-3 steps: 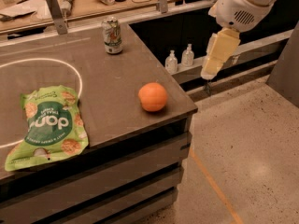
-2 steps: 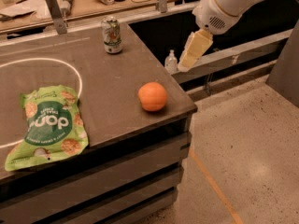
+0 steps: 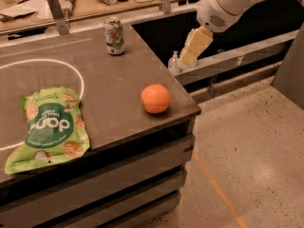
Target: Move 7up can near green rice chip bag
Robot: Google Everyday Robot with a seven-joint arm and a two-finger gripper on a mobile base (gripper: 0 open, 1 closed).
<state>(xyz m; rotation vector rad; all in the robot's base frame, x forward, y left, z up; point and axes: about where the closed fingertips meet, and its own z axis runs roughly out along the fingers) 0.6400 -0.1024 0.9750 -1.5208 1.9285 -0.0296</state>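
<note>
Nearest the camera, at the front left of the dark bench (image 3: 116, 91), the green rice chip bag (image 3: 47, 127) lies flat, its lower end close to the bench's front edge. A thin white ring (image 3: 76, 70) painted on the bench top passes under the bag. To the right, near the front right corner, sits a round orange fruit (image 3: 155, 98), apart from the bag. Farther back, near the bench's rear edge, the 7up can (image 3: 114, 35) stands upright, well apart from the bag and from the orange. The pale yellow gripper (image 3: 186, 60) hangs off the white arm (image 3: 228, 4) out past the bench's right edge, pointing down and to the left, holding nothing and touching nothing; whether it is open or closed cannot be told. A small clear bottle (image 3: 174, 63) shows just beside its tip, lower down behind the bench. A tan counter (image 3: 90, 6) with clutter runs along the back.
</note>
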